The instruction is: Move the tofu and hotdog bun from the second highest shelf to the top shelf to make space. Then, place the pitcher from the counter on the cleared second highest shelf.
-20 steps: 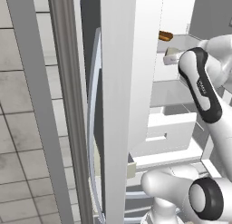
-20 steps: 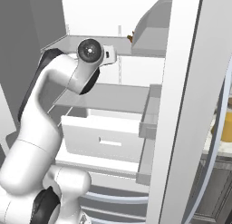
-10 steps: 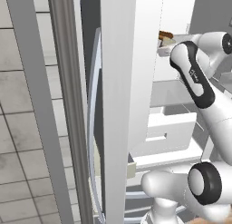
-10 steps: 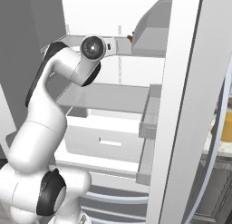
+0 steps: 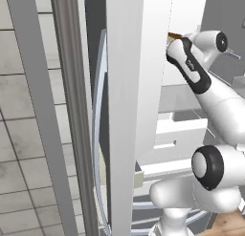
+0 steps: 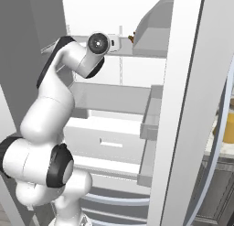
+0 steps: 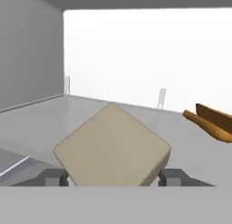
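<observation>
Pale grey shelf (image 7: pixel 90 112) carries hotdog bun (image 7: pixel 210 121); gripper holds tofu.

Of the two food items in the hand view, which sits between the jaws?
The tofu, the pale cream block sitting corner-on between the two fingertips. The hotdog bun, long and brown, lies apart near the view's right edge.

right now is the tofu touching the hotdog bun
Apart. The hand view shows the tofu low in the middle and the hotdog bun off at the right edge, with bare grey shelf between them.
</observation>
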Available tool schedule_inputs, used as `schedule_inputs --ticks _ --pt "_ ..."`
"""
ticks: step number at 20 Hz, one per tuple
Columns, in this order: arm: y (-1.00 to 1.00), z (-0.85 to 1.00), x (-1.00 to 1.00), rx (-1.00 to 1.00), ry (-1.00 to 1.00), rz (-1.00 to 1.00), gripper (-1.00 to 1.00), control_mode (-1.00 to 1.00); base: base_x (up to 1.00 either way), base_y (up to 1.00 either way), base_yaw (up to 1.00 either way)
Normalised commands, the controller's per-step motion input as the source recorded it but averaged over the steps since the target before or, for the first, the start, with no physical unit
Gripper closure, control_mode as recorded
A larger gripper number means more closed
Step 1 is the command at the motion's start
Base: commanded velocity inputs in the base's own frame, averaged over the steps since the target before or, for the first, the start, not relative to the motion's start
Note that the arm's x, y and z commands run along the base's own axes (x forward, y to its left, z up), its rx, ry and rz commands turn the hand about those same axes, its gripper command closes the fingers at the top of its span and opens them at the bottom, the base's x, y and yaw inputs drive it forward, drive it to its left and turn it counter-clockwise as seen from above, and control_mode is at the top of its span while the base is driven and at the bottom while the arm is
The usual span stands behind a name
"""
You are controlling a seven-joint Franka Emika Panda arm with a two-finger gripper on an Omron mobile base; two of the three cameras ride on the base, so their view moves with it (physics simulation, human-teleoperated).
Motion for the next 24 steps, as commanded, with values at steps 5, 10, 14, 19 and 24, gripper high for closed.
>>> schedule_inputs --ticks 5,10,14,19,24 --pt "0.0 -0.09 0.62 0.0 0.02 0.0 1.0 -1.0 0.0 0.0 0.0" --pt "0.0 -0.37 0.56 -0.03 0.1 0.0 1.0 -1.0 0.0 0.0 0.0" --pt "0.0 -0.28 0.59 -0.01 0.08 0.0 1.0 -1.0 0.0 0.0 0.0" --pt "0.0 -0.08 0.6 0.0 0.04 0.0 1.0 -1.0 0.0 0.0 0.0" --pt "0.08 -0.19 0.5 -0.04 0.03 0.0 -1.0 -1.0 0.0 0.0 0.0"
